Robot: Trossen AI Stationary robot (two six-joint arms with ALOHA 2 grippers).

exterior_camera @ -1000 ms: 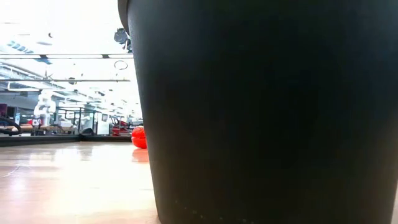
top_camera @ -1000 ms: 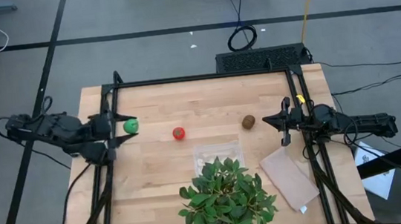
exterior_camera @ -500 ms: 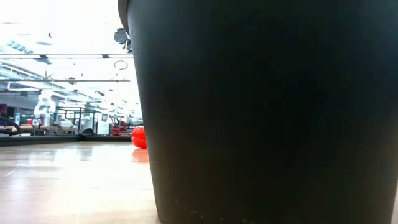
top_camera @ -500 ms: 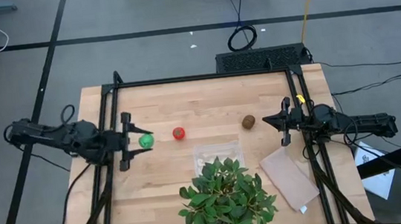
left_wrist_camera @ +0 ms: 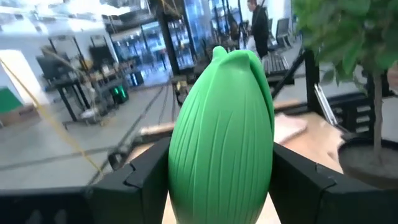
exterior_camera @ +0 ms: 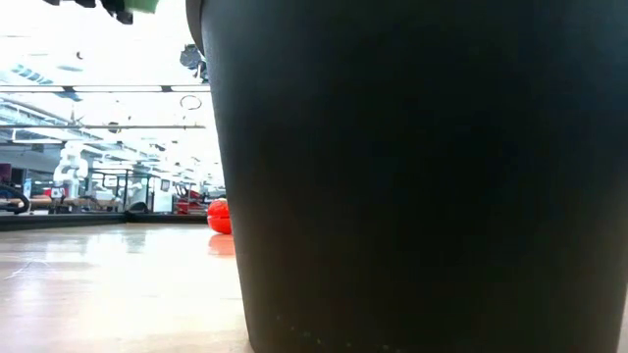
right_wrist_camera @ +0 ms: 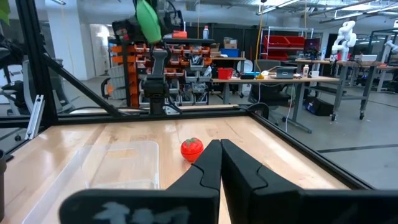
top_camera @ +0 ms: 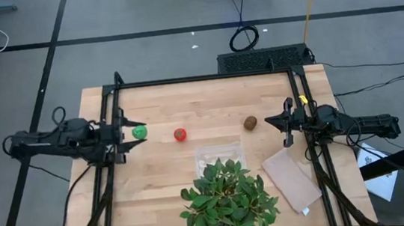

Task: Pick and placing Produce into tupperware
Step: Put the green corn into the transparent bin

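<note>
Ribbed, glossy green oblong piece (left_wrist_camera: 222, 137) sits clamped between the left gripper's (top_camera: 127, 132) dark fingers; smooth red tomato (top_camera: 180, 135) lies beyond. Right gripper (top_camera: 284, 123) pinched empty.

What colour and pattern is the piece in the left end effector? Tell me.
Bright green piece with fine lengthwise ribs; left wrist view shows it best.

No text, label, brand or number can be read — not in any view.

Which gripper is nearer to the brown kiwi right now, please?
The right. The right gripper, shut, sits just beside the kiwi; the left gripper holds the green piece across the table, beyond the tomato.
</note>
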